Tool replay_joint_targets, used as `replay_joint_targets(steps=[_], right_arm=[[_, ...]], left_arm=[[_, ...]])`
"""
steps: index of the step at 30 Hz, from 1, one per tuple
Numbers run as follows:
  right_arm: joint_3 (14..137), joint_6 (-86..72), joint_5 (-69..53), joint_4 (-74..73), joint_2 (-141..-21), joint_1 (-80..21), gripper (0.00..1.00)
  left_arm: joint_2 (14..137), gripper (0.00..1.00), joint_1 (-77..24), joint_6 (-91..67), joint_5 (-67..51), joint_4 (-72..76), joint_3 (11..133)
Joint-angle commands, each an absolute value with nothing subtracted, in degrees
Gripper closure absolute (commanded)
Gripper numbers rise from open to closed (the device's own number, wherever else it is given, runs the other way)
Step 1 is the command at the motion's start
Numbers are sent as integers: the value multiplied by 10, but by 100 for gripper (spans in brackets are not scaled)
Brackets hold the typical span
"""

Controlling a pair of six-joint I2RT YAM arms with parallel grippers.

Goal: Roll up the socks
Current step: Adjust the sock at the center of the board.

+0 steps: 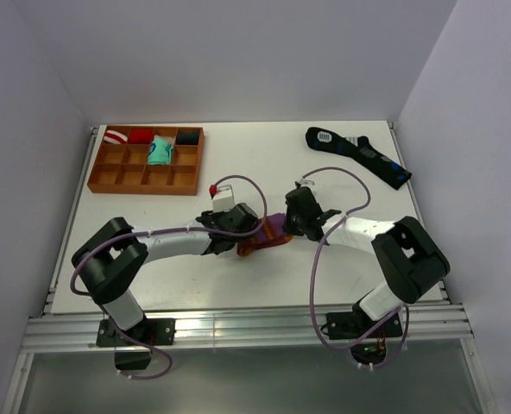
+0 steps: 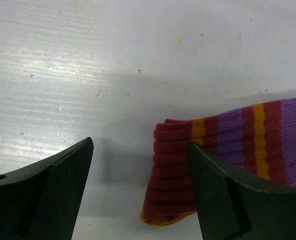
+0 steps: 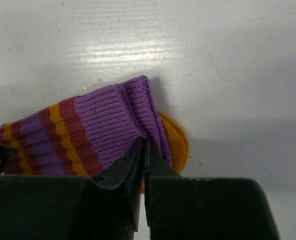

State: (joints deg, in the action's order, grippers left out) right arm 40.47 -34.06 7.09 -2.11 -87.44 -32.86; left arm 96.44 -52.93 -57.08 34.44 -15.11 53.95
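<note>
The maroon sock (image 1: 270, 235) with purple cuff and orange stripes lies bunched on the table between my two grippers. My left gripper (image 1: 238, 233) is open. In the left wrist view the sock's maroon folded end (image 2: 175, 170) with its orange edge lies between the open fingers of that gripper (image 2: 140, 145), close against the right finger (image 2: 223, 195). My right gripper (image 1: 293, 226) is shut. In the right wrist view this gripper (image 3: 146, 142) pinches a fold of the purple cuff (image 3: 108, 117), with an orange part of the sock showing behind it.
A wooden compartment tray (image 1: 109, 175) at the back left holds small rolled bundles: striped, red, teal, dark. A long black sock (image 1: 357, 156) with white marks lies at the back right. White walls stand on three sides.
</note>
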Motion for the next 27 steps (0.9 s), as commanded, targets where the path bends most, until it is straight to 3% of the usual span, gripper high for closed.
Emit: replay_joint_targets(steps=[1,13,27], right_arm=[[406,-348,114,-39,-899,-332,94],[431,-313,79,-3,-971,-339,89],[546,-209,26,-18,-1054,-343,87]], left_arm=[[926,17,-517,-527,324,-92,527],[916,16,-486,-473,255,-23,502],[945,18,-451,-496,289,-55,497]])
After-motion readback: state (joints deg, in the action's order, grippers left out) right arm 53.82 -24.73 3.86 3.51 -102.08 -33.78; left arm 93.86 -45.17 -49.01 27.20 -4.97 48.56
